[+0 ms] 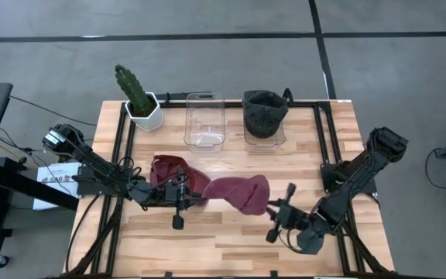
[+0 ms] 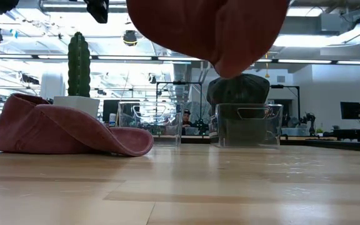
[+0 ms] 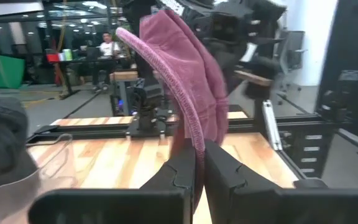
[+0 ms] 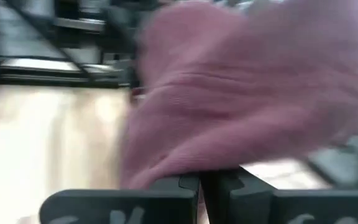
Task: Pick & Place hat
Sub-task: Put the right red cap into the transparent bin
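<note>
A pink hat [image 1: 238, 191] hangs in the air over the table's middle, stretched between my two grippers; in the low view the pink hat [image 2: 211, 28] shows at the top, clear of the wood. My left gripper [image 1: 201, 198] is shut on its left end, my right gripper [image 1: 271, 206] on its right end. A second, dark red hat [image 1: 169, 170] lies brim-down on the table behind my left gripper. A dark hat [image 1: 265, 112] sits in a clear bin at the far side. My left gripper pinches the pink hat's ribbed edge [image 3: 194, 134] between its two fingers, coming in level from the table's left. The hat rises beyond the fingers, lifted clear of the table. My right gripper pinches the hat's cloth at its other end [image 4: 191, 165] between its two fingers, coming from the table's right, nearly level. One layer or several, I cannot tell.
An empty clear bin [image 1: 205, 120] stands at the far middle, beside the bin [image 1: 277, 138] with the dark hat. A cactus in a white pot [image 1: 141, 102] stands at the far left corner. Black rails [image 1: 122, 147] run along the table's left and right sides.
</note>
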Controlling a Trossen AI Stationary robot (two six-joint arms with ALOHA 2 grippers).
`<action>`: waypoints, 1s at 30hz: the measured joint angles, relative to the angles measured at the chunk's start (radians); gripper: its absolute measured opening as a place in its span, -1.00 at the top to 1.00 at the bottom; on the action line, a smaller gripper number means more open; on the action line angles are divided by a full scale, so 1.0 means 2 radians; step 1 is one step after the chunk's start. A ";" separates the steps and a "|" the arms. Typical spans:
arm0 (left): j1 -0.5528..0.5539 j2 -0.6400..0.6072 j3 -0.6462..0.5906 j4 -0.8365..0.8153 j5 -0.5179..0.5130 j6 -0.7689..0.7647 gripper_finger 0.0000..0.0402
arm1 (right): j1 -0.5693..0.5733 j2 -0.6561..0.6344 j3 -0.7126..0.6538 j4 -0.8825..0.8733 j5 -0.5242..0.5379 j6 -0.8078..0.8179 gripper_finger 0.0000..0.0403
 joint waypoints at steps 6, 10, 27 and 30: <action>0.000 0.000 0.000 0.000 0.007 -0.002 0.93 | -0.008 -0.001 0.000 -0.120 0.088 0.089 1.00; 0.000 0.000 0.000 0.001 0.009 -0.003 0.93 | -0.033 -0.001 0.000 -0.233 0.079 0.195 1.00; -0.001 0.000 0.000 0.001 0.041 -0.018 0.93 | -0.141 -0.001 0.000 -0.688 -0.098 0.623 1.00; 0.000 0.000 0.000 0.001 0.041 -0.018 0.93 | -0.158 0.000 -0.005 -0.684 -0.103 0.630 1.00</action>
